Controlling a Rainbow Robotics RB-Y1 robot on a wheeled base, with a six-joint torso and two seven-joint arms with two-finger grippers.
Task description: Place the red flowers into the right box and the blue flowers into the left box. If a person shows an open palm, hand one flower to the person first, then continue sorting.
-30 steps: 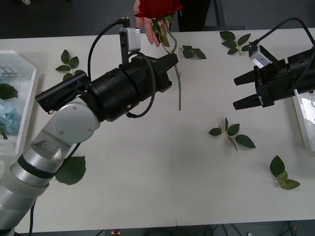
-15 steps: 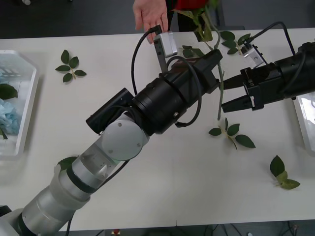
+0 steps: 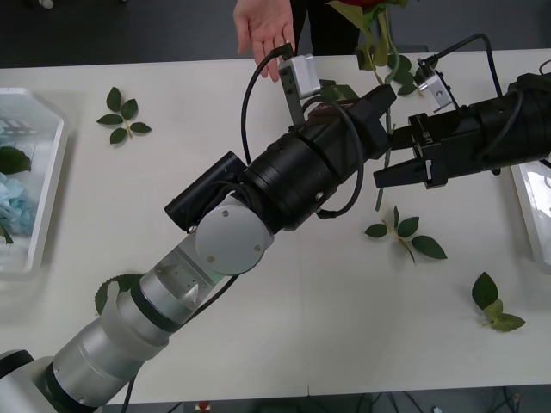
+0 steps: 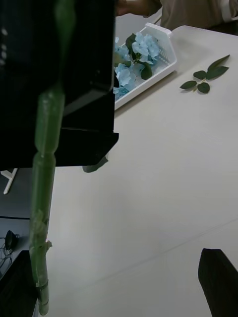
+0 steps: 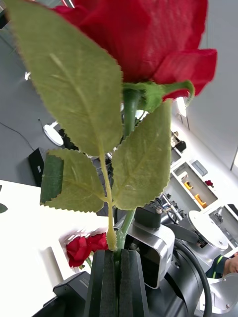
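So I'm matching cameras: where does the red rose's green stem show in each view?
Front: thin green stem hanging between both end effectors.
Right wrist: tall ribbed stalk beside black finger.
Left wrist: clamped between black pads, below the bloom.
Shared landmark: left end effector.

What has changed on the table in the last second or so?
The left gripper, shut on the red rose, swung from near the person's hand rightward to the right gripper, whose open fingers now flank the stem. The hand, scattered leaves and left box stayed put.
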